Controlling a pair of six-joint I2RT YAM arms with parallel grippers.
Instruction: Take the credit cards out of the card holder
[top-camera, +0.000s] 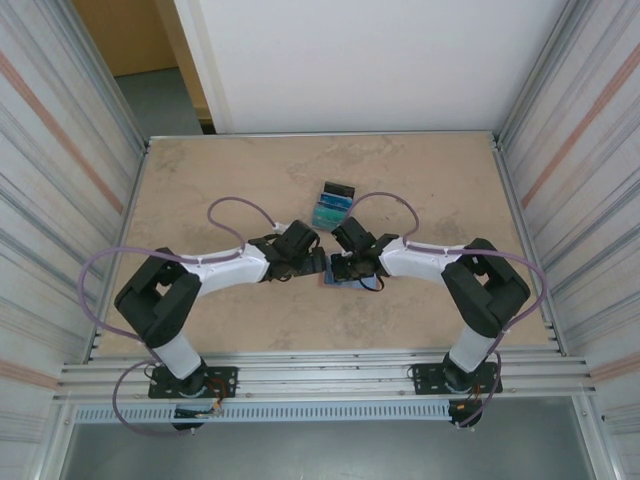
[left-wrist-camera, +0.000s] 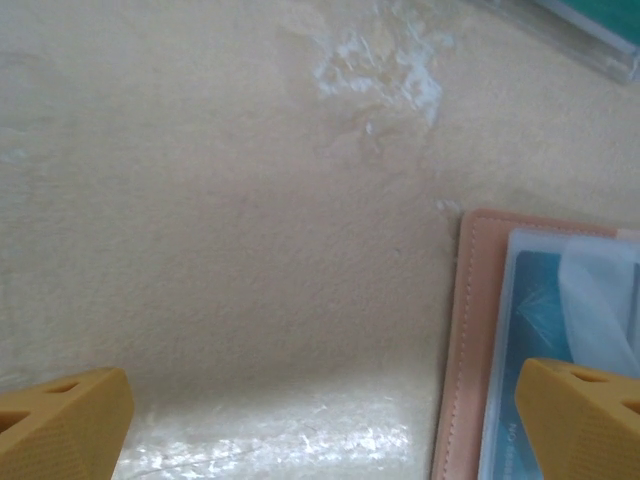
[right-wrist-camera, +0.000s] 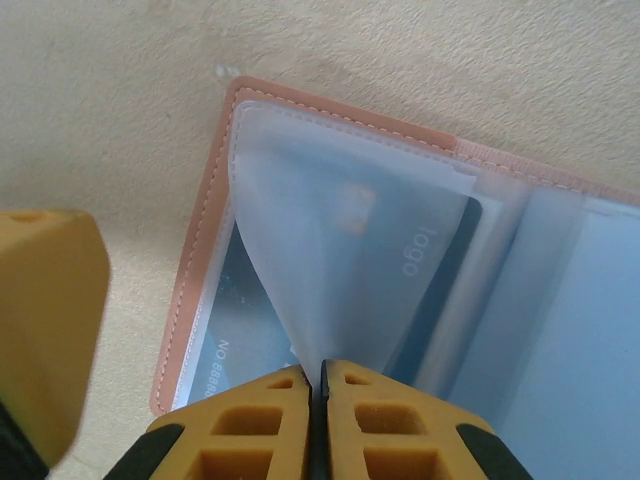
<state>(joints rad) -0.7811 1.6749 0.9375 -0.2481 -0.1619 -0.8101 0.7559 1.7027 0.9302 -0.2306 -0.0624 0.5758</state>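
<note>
Top view: both arms are being held folded inward, wrists meeting mid-counter. Card holder is lying beneath them and is being covered almost wholly; only a sliver of its edge is being shown. Beyond it, well apart, a small pile of credit cards is lying on the counter: teal, lt blue, black. Count can't be made out.

Right tool: tips are being pressed together. A clear sleeve of the card holder is being pinched betw. them and is being drawn up into a tent shape. Under the sleeve a dark card is being seen in its pocket. The word "logo" is legible; the rest is being blurred by the plastic. Whether the card's edge is also being caught in the pinch can't be told. Print on the lower-left pocket is being cut off by the tool. Holder's far half is running out of frame.

Left tool: being held spread wide, nothing betw. its fingers; only the two tips are in frame. One tip is being held over the holder's salmon rim, contact not judgeable. A teal strip w/ a clear border is being cut off at the top-right corner of the left wrist view; identity unclear.
</note>
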